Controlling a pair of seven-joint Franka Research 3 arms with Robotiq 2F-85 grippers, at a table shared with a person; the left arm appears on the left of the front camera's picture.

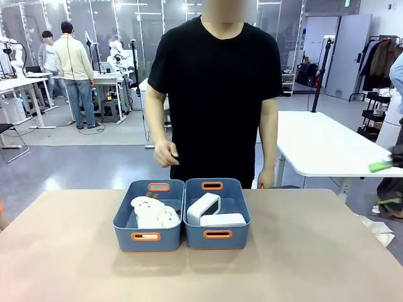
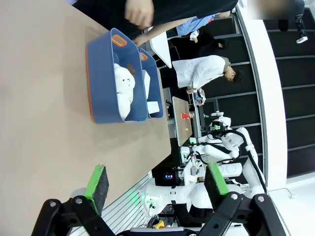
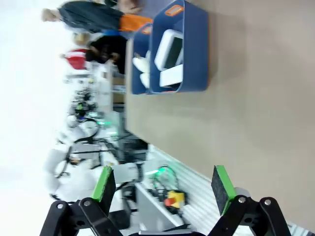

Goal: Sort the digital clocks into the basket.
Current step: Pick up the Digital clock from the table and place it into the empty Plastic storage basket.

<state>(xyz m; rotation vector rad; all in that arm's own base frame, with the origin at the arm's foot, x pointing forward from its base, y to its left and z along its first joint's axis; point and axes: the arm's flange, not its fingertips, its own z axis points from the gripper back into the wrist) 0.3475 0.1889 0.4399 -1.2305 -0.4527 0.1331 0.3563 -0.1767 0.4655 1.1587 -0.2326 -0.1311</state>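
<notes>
Two white digital clocks lie in the right blue-grey basket (image 1: 218, 234): one (image 1: 203, 208) leans on its edge, the other (image 1: 223, 219) lies flat. The right wrist view shows both clocks (image 3: 170, 49) (image 3: 171, 76) inside that basket (image 3: 197, 49). In the left wrist view the clocks (image 2: 147, 81) peek out behind the nearer bin. My left gripper (image 2: 156, 183) is open above the table edge, holding nothing. My right gripper (image 3: 165, 185) is open too, well back from the baskets.
The left bin (image 1: 146, 238) holds white cloud-shaped soft toys (image 1: 155, 213). A person in a black shirt (image 1: 214, 82) stands at the far side, hands hanging just behind the bins. The brown table (image 1: 201, 277) stretches bare in front of the bins.
</notes>
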